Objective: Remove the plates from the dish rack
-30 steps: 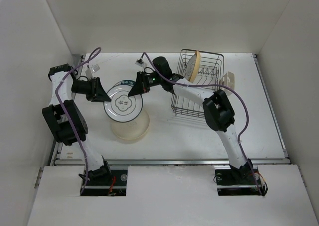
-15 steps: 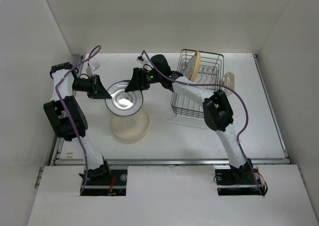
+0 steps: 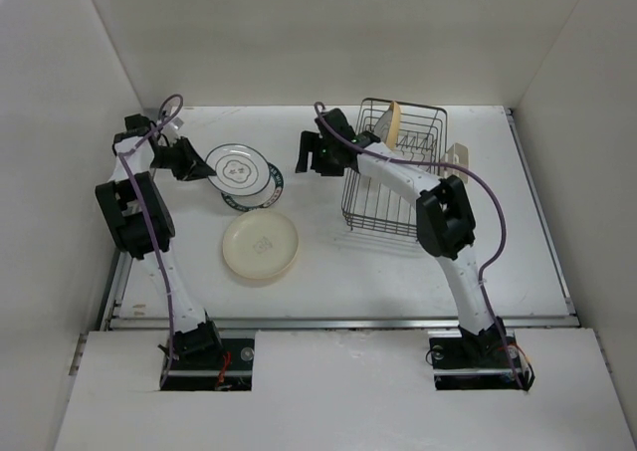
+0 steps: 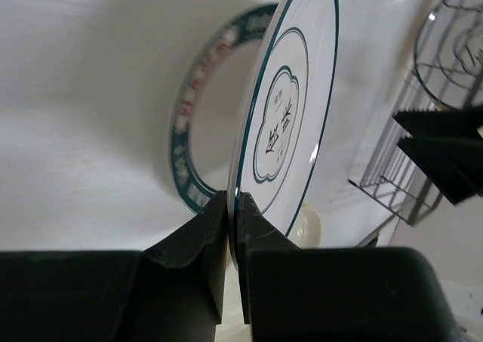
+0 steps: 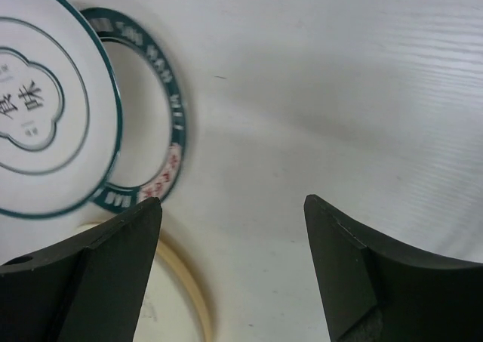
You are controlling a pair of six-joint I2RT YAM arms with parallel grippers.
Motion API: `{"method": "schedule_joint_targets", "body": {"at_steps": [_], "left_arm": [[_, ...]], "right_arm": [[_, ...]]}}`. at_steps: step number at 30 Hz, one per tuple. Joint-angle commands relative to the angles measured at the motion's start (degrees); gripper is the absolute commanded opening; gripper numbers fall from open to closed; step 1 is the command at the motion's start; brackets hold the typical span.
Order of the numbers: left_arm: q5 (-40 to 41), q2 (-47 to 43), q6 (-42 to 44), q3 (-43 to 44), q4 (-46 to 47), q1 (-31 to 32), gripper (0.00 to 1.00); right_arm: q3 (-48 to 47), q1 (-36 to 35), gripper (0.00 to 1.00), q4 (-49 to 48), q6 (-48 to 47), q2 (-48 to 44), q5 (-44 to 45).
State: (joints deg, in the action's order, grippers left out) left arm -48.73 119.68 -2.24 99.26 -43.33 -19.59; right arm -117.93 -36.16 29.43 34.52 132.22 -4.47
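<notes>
A white plate (image 3: 237, 166) with a dark rim and a centre motif hangs tilted over the back left of the table. My left gripper (image 3: 206, 169) is shut on its rim, and the jaws pinch the plate's (image 4: 290, 108) edge in the left wrist view. Under it lies a green-rimmed plate (image 3: 261, 194) flat on the table. Nearer, a pale yellow plate (image 3: 261, 245) lies flat. My right gripper (image 3: 302, 155) is open and holds nothing, between the held plate and the dish rack (image 3: 378, 212). One tan plate (image 3: 384, 130) stands upright in the rack.
A small beige holder (image 3: 456, 158) is clipped to the rack's right side. White walls close in the table at the back and both sides. In the right wrist view, bare table shows between the open fingertips (image 5: 121, 229), with the green-rimmed plate (image 5: 172, 138) to the left.
My right gripper has opened, let go of the white plate and drawn back toward the rack. My left gripper has carried the plate down and toward the back, over the green-rimmed plate.
</notes>
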Motion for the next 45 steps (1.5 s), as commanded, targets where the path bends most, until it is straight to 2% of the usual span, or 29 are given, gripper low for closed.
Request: {"method": "schedule_joint_targets", "body": {"at_steps": [1, 6, 12, 16, 21, 25, 31, 39, 45], "left_arm": [[1.7, 3.45, -5.93, 4.35, 1.94, -0.09, 0.0], [5.13, 6.18, -5.24, 5.06, 1.23, 0.96, 0.0], [12.16, 7.85, -0.23, 6.64, -2.36, 2.72, 0.03], [13.22, 8.38, 3.11, 7.44, -5.35, 3.25, 0.13], [19.01, 9.7, 8.65, 10.24, -12.81, 6.14, 0.36], [22.35, 10.4, 11.55, 10.78, -14.76, 7.29, 0.44], [17.98, 9.35, 15.33, 10.78, -15.99, 7.9, 0.54], [13.32, 10.49, 17.09, 13.59, -19.15, 8.43, 0.57], [14.09, 14.44, 19.12, 17.89, -22.06, 10.71, 0.57]], "right_arm": [[0.6, -0.66, 0.81, 6.68, 0.71, -3.82, 7.71], [2.78, -0.14, 0.8, 13.1, 3.79, -3.72, 18.32], [8.68, -0.14, 0.8, 13.72, 3.54, -8.21, 23.71], [9.91, -0.14, 0.8, 13.72, 1.51, -10.31, 24.41], [11.85, -0.14, 0.8, 13.72, 0.37, -12.25, 27.05], [11.32, -0.14, 0.8, 14.25, -0.69, -12.25, 27.58], [9.91, -1.28, 0.8, 11.28, -4.46, -15.06, 26.8], [10.44, -1.28, 0.8, 7.75, -7.01, -22.35, 26.09], [7.98, -1.28, 0.8, 8.27, -7.54, -24.38, 28.72]]}}
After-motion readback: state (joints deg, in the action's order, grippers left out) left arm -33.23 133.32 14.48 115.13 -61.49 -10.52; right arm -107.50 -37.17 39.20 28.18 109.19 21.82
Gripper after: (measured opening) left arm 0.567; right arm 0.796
